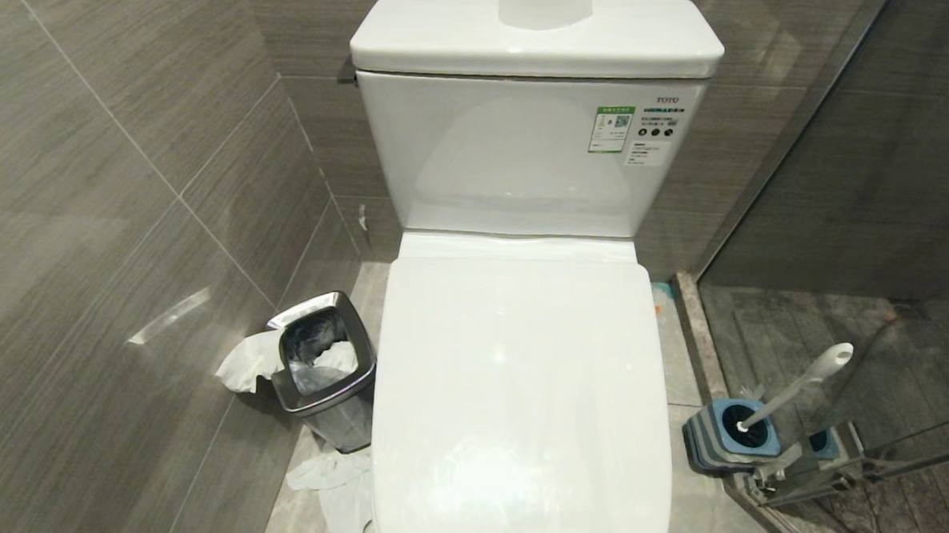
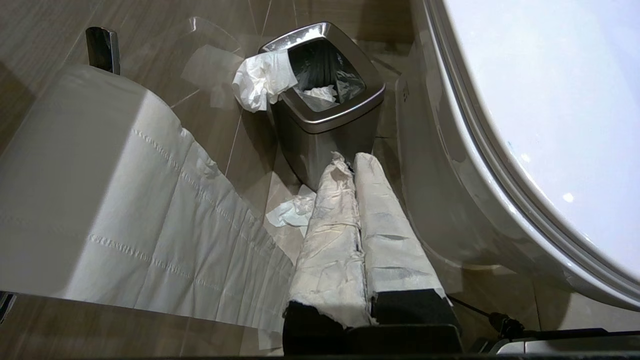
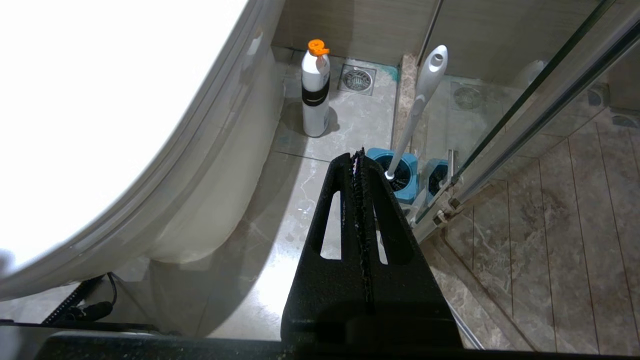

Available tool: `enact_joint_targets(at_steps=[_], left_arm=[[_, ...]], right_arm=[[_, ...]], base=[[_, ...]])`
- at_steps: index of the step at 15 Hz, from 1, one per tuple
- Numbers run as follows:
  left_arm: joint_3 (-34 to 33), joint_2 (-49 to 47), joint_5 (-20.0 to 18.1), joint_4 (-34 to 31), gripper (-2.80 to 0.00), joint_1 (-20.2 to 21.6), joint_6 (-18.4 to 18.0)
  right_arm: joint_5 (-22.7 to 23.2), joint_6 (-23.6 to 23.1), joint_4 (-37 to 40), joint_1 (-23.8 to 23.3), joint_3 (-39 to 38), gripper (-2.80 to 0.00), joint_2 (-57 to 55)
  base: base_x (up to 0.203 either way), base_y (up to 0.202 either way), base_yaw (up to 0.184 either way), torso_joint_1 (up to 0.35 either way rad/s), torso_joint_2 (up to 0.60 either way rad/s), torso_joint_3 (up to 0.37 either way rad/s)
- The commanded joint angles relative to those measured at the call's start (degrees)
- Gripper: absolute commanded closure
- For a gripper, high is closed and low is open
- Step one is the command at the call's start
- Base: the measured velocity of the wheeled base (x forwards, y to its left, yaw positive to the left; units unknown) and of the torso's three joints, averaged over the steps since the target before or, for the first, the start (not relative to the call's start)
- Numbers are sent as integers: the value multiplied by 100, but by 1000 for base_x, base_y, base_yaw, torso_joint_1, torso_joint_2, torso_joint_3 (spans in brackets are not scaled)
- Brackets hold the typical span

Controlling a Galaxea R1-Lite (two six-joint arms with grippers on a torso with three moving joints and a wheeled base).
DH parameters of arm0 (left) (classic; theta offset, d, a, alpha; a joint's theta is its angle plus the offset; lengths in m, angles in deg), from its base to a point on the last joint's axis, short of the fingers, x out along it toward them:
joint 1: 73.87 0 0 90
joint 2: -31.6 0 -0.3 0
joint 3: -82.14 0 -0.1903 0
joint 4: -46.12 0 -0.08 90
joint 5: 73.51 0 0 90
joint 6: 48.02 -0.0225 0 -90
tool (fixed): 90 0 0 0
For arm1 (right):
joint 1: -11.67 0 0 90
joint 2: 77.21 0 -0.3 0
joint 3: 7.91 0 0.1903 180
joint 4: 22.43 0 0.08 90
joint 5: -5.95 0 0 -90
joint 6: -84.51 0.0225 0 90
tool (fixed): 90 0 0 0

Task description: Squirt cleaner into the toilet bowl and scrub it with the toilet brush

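**Lid down, both pincers idle**

White ceramic toilet (image 1: 520,393) is the landmark; its lid is closed, hiding the bowl. White-handled toilet brush (image 1: 800,384) stands in a blue-and-grey holder cup (image 1: 730,435) right of the toilet. White cleaner bottle with orange cap (image 3: 315,90) stands just beside its base. Square steel waste bin (image 1: 323,369) sits left. Left pincer (image 2: 354,162), paper-wrapped, fingers together, near the bin. Right pincer (image 3: 359,157), fingers together, hangs over the floor near the holder.

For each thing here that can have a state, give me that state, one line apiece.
toilet lid: down, covering the bowl.
toilet brush: standing in its holder, handle leaning.
brush holder: on the floor by the glass door.
cleaner bottle: upright, orange cap on.
waste bin: open, tissue hanging over the rim.
left end effector: shut, empty.
right end effector: shut, empty.
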Motion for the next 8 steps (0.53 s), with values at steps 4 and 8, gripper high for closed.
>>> enact_joint_targets(at_steps=[4, 8], left_arm=[[-18, -4, -2, 1, 0, 0, -3], [-18, -4, -2, 1, 0, 0, -3]], right_arm=[[4, 2, 11, 3, 8, 0, -2], [12, 2, -9, 7, -1, 0, -2]], base=[[0, 0, 0, 0, 0, 0], [0, 0, 0, 0, 0, 0]])
